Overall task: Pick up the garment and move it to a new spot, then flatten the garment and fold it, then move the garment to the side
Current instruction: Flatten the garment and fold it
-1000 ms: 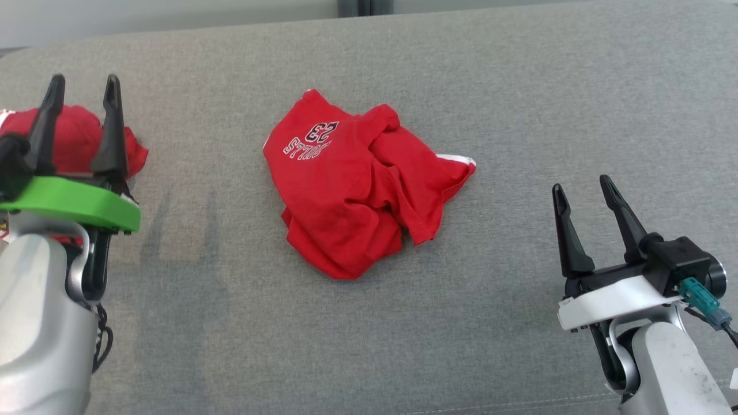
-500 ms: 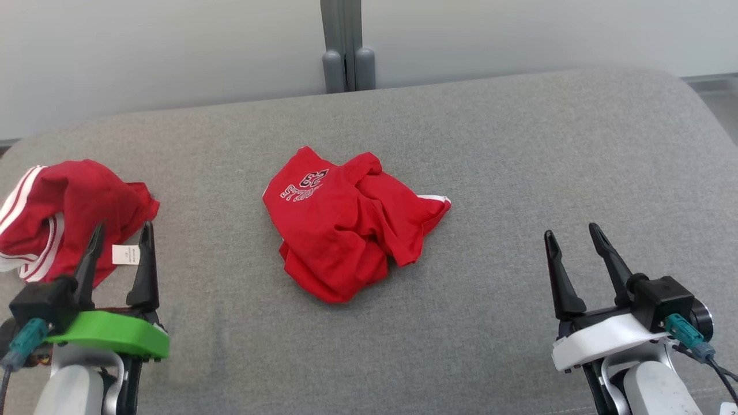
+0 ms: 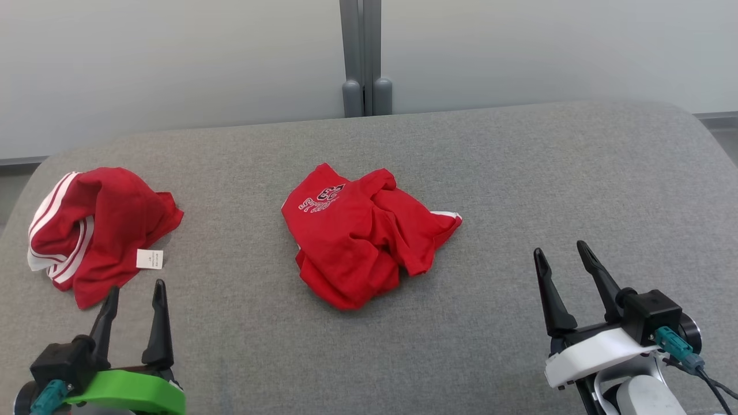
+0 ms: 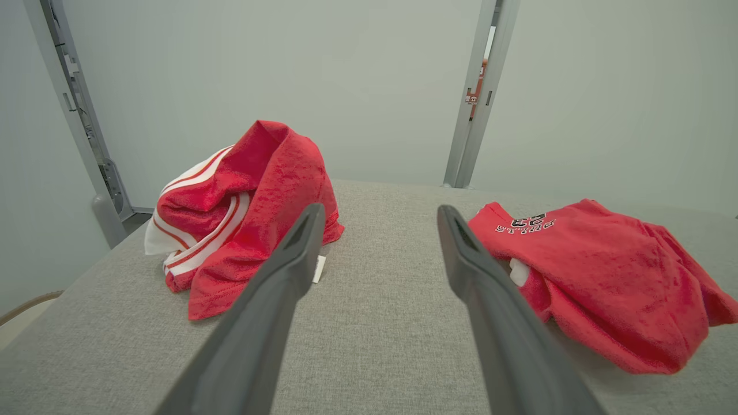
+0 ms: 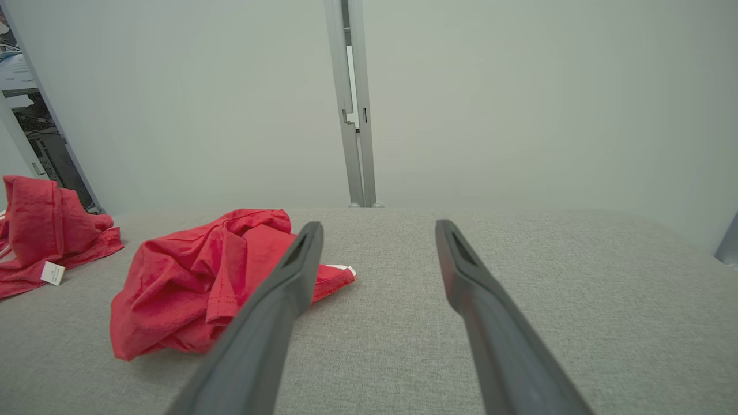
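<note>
The garment [image 3: 369,242], a crumpled red jersey with its lettering and number showing on its far side, lies heaped at the middle of the grey cushion [image 3: 548,173]. Above the cushion's near edge, the left gripper [image 3: 136,286] hovers toward the left end and the right gripper [image 3: 559,248] toward the right end, each with both dark fingers spread wide and holding nothing. At the cushion's left end lies a second red garment [image 3: 98,225] with white stripes.
</note>
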